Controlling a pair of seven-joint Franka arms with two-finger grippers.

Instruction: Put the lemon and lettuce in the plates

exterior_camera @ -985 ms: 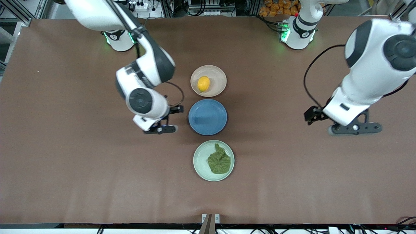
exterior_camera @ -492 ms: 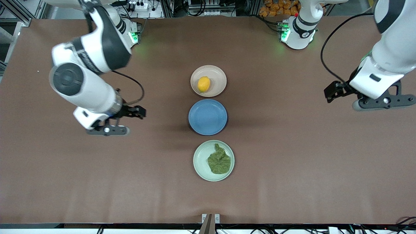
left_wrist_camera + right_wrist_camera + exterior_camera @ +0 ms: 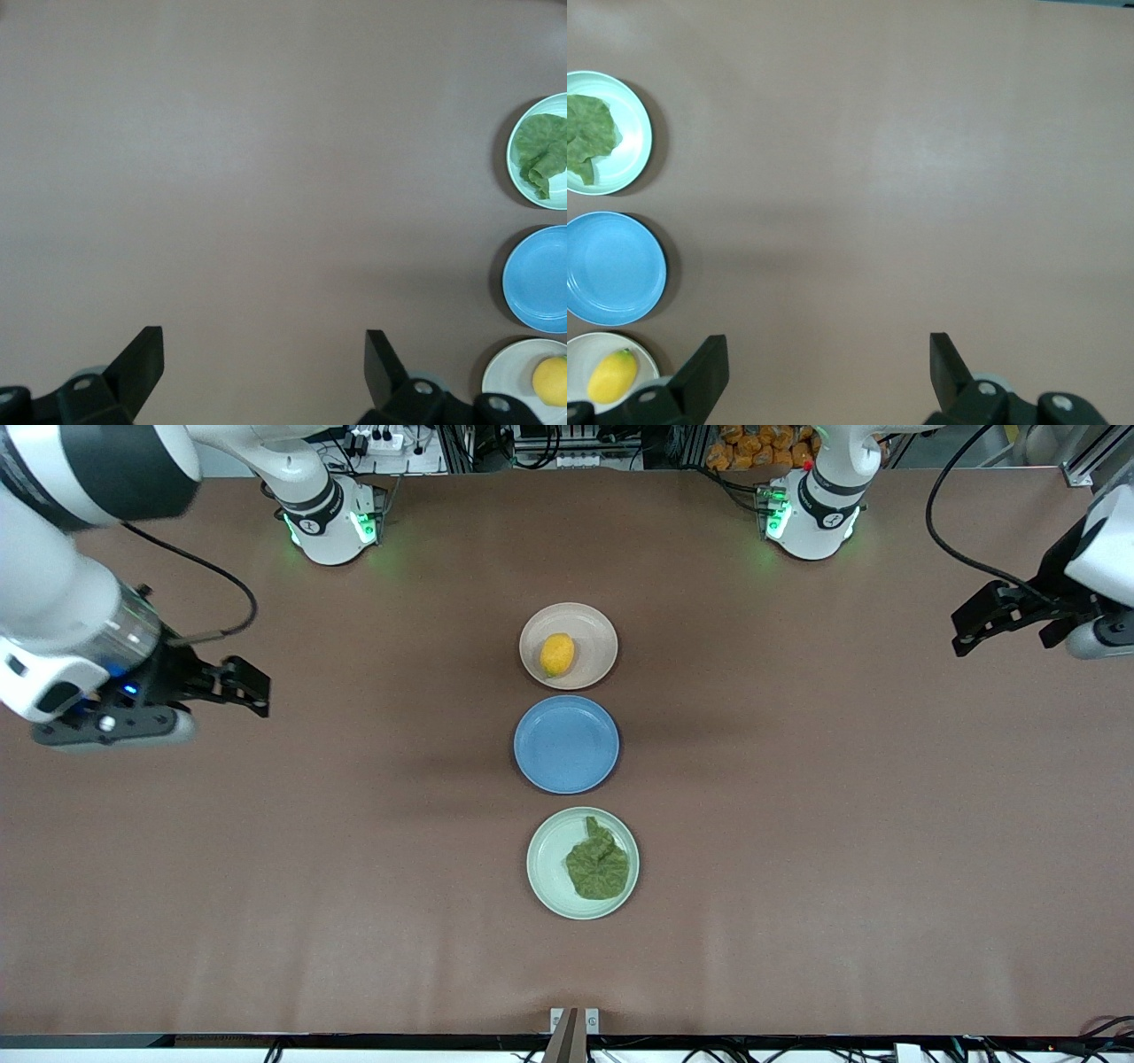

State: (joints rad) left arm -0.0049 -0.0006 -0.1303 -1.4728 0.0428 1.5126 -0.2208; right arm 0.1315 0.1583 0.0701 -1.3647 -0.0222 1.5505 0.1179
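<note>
The lemon [image 3: 556, 654] and the lettuce [image 3: 598, 867] sit plated either side of the blue plate [image 3: 566, 744]; the left end effector [image 3: 264, 365] and the right end effector [image 3: 828, 365] hang wide open and empty over bare counter [image 3: 797, 824], so the only risk I see is a needless re-grasp

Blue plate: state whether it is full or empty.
Empty. The blue plate shows only bare blue surface, between the lemon's and the lettuce's plates.

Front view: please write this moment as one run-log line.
lemon: in beige plate | lettuce: in mint plate | left gripper: open | right gripper: open
</note>
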